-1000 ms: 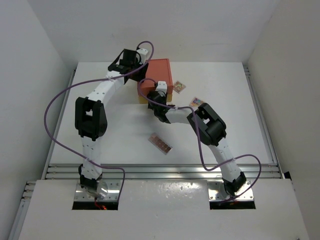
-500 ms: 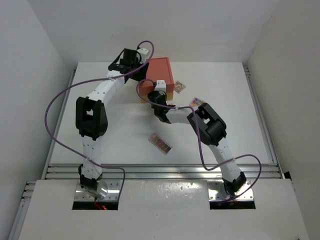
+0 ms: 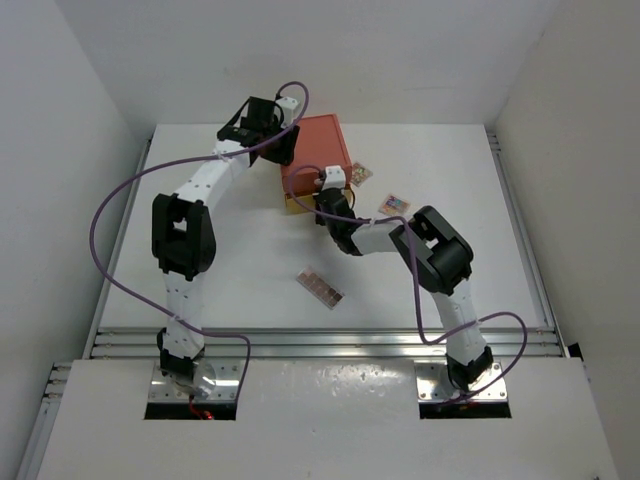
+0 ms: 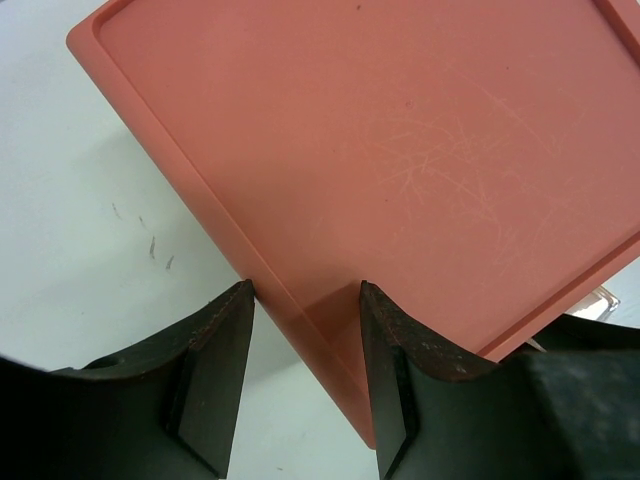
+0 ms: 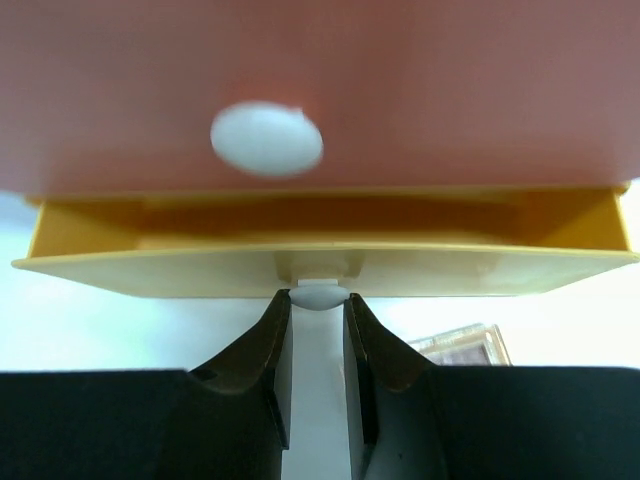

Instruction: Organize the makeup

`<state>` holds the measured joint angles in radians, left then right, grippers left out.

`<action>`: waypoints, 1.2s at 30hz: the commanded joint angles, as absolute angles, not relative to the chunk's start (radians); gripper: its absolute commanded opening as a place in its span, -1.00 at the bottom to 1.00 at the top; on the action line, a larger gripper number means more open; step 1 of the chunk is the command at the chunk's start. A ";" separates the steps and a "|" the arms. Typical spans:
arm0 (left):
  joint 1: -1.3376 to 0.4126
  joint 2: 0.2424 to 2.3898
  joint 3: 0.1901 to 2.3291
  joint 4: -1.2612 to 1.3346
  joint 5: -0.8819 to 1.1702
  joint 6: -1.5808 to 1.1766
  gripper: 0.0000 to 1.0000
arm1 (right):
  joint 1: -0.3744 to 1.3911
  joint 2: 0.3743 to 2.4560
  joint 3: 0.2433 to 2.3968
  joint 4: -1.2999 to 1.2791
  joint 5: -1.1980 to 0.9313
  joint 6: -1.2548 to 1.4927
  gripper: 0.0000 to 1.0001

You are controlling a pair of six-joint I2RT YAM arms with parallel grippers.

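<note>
long palette [image 3: 320, 288] before drawer box [image 3: 318, 148]

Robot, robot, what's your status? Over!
Right gripper shut on drawer knob, yellow drawer part open. Left gripper astride box corner, grip unclear. Long palette on table; square palette beside drawer.

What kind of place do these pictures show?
Probably a robot test cell in a laboratory: plain white walls enclose a white table with metal rails, a left arm and a right arm are bolted at its near edge, and a drawer box and makeup palettes lie on it.

Orange-red box [image 3: 315, 150], yellow drawer [image 5: 320, 262], white knob [image 5: 320, 296], pinkish-brown long palette [image 3: 320, 288].
</note>
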<state>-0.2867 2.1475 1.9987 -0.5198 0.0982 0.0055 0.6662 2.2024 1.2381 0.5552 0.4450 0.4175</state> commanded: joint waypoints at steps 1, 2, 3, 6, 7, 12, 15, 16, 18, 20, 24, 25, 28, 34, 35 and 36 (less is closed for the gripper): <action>-0.288 2.184 2.016 -0.589 0.100 0.006 0.03 | 0.652 2.103 1.194 0.666 0.318 0.419 -1.00; -0.288 2.184 2.016 -0.589 0.100 0.006 0.03 | 0.653 2.105 1.168 0.664 0.299 0.417 -1.00; -0.288 2.184 2.016 -0.589 0.100 0.006 0.03 | 0.652 2.097 1.158 0.663 0.281 0.420 -1.00; -0.288 2.194 2.025 -0.589 0.100 0.006 0.03 | 0.661 2.062 1.108 0.658 0.258 0.439 -1.00; -0.288 2.194 2.025 -0.589 0.100 0.006 0.03 | 0.666 2.053 1.083 0.663 0.246 0.445 -1.00; -0.279 2.194 2.025 -0.589 0.100 0.006 0.03 | 0.690 1.999 0.994 0.655 0.233 0.437 -1.00; -0.279 2.194 2.025 -0.589 0.100 0.006 0.03 | 0.699 1.973 0.951 0.647 0.230 0.437 -1.00; -0.279 2.194 2.025 -0.589 0.091 0.006 0.03 | 0.703 1.967 0.933 0.640 0.233 0.440 -1.00; -0.279 2.203 2.034 -0.589 0.091 0.006 0.03 | 0.712 1.938 0.907 0.621 0.242 0.442 -1.00; -0.279 2.203 2.034 -0.598 0.091 0.006 0.03 | 0.719 1.921 0.875 0.623 0.252 0.437 -1.00; -0.279 2.203 2.034 -0.598 0.081 0.006 0.03 | 0.723 1.904 0.850 0.638 0.253 0.434 -1.00; -0.279 2.203 2.034 -0.598 0.081 0.006 0.03 | 0.724 1.898 0.851 0.640 0.250 0.425 -1.00; -0.279 2.203 2.034 -0.598 0.081 0.015 0.03 | 0.723 1.873 0.894 0.607 0.265 0.350 -0.53; -0.279 2.203 2.034 -0.607 0.081 0.015 0.03 | 0.686 1.844 1.012 0.479 0.294 0.291 -0.12; -0.279 2.203 2.043 -0.607 0.081 0.015 0.03 | 0.684 1.851 1.040 0.456 0.305 0.301 -0.08; -0.279 2.203 2.043 -0.607 0.081 0.015 0.03 | 0.680 1.858 1.052 0.440 0.311 0.326 -0.05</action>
<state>-0.2863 2.1624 2.0274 -0.5449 0.0990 0.0063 0.6968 1.8969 0.9707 0.4793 0.2726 0.3294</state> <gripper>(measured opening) 0.516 0.463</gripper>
